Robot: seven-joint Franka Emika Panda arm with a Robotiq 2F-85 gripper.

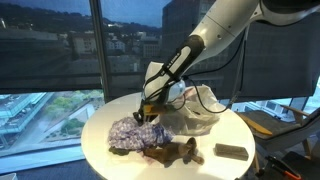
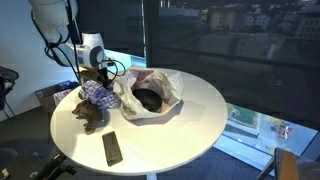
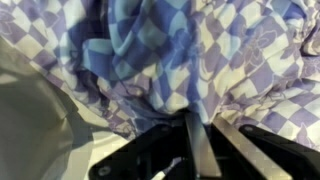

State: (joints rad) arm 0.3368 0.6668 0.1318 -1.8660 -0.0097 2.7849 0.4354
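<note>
A crumpled blue, purple and white checkered cloth (image 1: 130,132) (image 2: 97,95) lies near the edge of a round white table (image 1: 100,150) (image 2: 195,125). My gripper (image 1: 150,108) (image 2: 98,78) reaches down onto the cloth's top. In the wrist view the cloth (image 3: 150,50) fills the frame, and my gripper (image 3: 205,120) is shut on a fold of it, with the two fingers (image 3: 198,141) almost touching. A brown plush toy (image 1: 172,152) (image 2: 92,115) lies right beside the cloth.
A crinkled white bag (image 1: 197,112) (image 2: 160,82) with a dark object (image 2: 148,99) inside sits mid-table, just to the right of the gripper. A flat black device (image 1: 230,151) (image 2: 112,148) lies near the table's rim. Large windows surround the table, and a cable hangs from the arm.
</note>
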